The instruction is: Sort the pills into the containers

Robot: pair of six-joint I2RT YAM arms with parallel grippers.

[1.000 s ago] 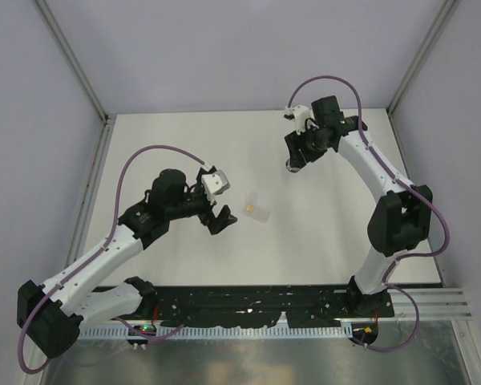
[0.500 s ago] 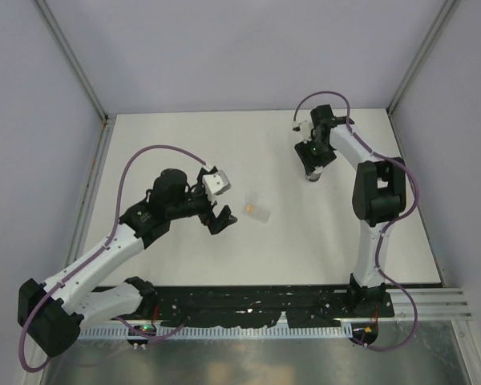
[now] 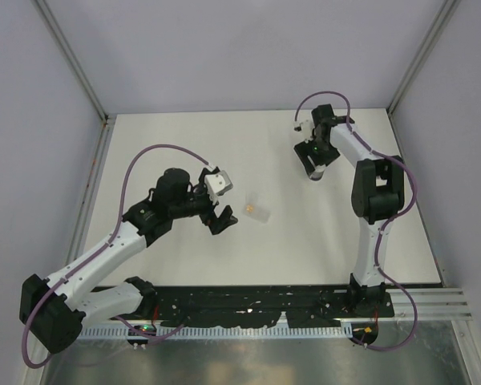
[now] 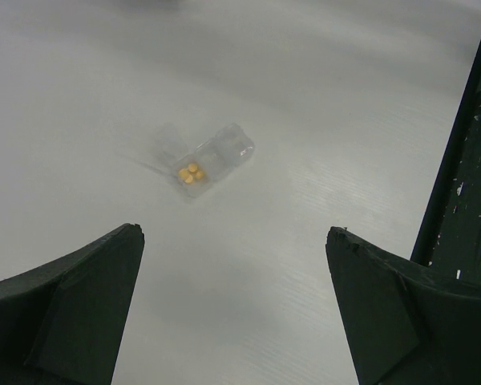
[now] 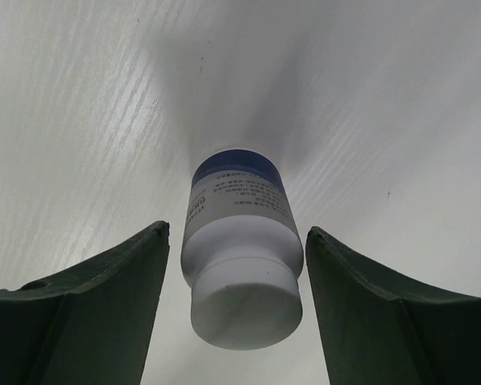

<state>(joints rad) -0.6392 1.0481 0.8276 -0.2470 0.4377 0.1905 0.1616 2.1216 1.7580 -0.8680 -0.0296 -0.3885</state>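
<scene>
As the overhead camera sees it: two arms reach over one pale table [image 3: 184,136], well apart from each other.
Containers: two, namely one bottle [image 5: 240,257] and one clear packet [image 4: 212,158].
Bottle: one, with a pale greyish body, its white cap [image 5: 244,305] turned toward the right wrist camera and a blue band [image 5: 236,164] at the far end. It is at the far right of the table, under the right arm's wrist.
Bottle's footing: it rests on the table.
Packet: one, lying flat near the middle of the table, just beyond the left gripper [image 3: 222,217] and apart from it.
Pills [image 4: 191,172]: four orange ones counted in the left wrist view, bunched together and touching, within the packet's outline toward one end.
Left gripper: jaws spread wide, with nothing between its two fingers [image 4: 72,305] but bare table.
Right gripper [image 5: 236,228]: its two fingers flank the bottle closely, one on each side. A thin sliver of table shows beside the finger on that view's left, and the other side is almost closed up. I cannot tell whether they press the bottle.
</scene>
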